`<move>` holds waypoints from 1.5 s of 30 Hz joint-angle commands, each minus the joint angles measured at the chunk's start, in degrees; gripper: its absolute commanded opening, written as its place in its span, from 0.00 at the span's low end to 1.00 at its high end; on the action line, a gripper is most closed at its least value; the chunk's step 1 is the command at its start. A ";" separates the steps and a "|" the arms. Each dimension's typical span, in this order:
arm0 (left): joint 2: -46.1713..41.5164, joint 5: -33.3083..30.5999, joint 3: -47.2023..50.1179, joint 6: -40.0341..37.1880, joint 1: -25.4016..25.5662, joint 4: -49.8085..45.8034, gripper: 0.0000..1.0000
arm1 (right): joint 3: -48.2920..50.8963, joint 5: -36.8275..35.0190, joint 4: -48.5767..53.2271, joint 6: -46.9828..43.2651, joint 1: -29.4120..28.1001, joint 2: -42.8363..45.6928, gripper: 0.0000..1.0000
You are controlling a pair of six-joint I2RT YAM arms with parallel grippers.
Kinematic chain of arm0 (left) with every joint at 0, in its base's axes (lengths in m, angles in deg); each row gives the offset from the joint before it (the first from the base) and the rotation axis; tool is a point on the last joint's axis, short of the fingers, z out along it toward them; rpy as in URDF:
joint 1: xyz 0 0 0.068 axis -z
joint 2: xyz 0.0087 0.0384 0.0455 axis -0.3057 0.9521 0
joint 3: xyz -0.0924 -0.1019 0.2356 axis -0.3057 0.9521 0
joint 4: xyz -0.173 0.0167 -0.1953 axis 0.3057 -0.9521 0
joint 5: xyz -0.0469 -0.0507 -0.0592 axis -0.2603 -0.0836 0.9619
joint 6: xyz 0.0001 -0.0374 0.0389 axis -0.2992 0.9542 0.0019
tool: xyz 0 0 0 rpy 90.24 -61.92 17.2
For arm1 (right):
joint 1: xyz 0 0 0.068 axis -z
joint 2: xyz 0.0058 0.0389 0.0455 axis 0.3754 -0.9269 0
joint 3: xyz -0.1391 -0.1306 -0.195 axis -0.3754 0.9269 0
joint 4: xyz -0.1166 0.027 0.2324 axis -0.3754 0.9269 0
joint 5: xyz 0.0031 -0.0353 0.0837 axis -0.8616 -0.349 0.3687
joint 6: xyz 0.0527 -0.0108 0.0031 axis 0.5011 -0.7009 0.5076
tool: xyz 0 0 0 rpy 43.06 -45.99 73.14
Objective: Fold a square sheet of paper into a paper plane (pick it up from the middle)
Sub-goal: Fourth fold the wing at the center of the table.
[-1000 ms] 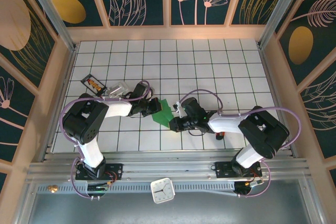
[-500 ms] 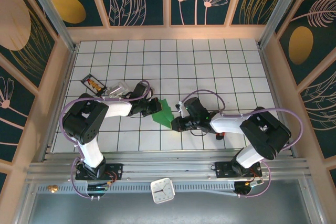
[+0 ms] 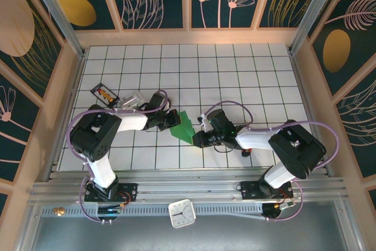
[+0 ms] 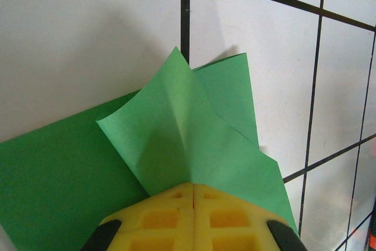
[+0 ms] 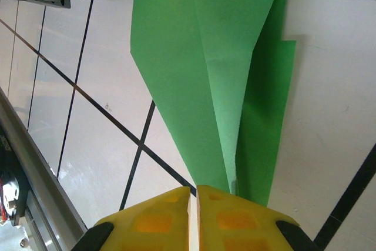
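Right pincer [image 5: 192, 193] is sitting slightly open at the narrow near tip of the folded green paper [image 5: 200, 57]; hold unclear. Paper is lying on the worktop [image 3: 235, 69], between the arms. Left pincer [image 4: 192, 187] is clamping its far flap. Risk: opposed pulling tearing the sheet or skewing the crease.

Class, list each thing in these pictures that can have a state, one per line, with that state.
green paper, folded to a narrow point, one corner raised
left end effector, shut on the paper's raised corner
right end effector, slightly open, at the paper's narrow end; grip unclear
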 commanded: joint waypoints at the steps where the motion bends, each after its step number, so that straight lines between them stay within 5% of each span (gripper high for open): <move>1: 1.40 -2.56 0.01 -1.42 -0.70 -3.84 0.00 | 0.88 0.06 -0.58 -1.57 0.50 -0.79 0.13; 26: 1.41 -2.74 -0.39 -1.61 -0.66 -4.19 0.00 | 0.52 -0.34 0.75 -3.48 0.87 -3.17 0.12; 45: 1.97 -5.05 -1.85 -3.21 -0.92 -6.34 0.00 | 4.50 -1.70 11.26 -2.34 -1.05 -0.30 0.05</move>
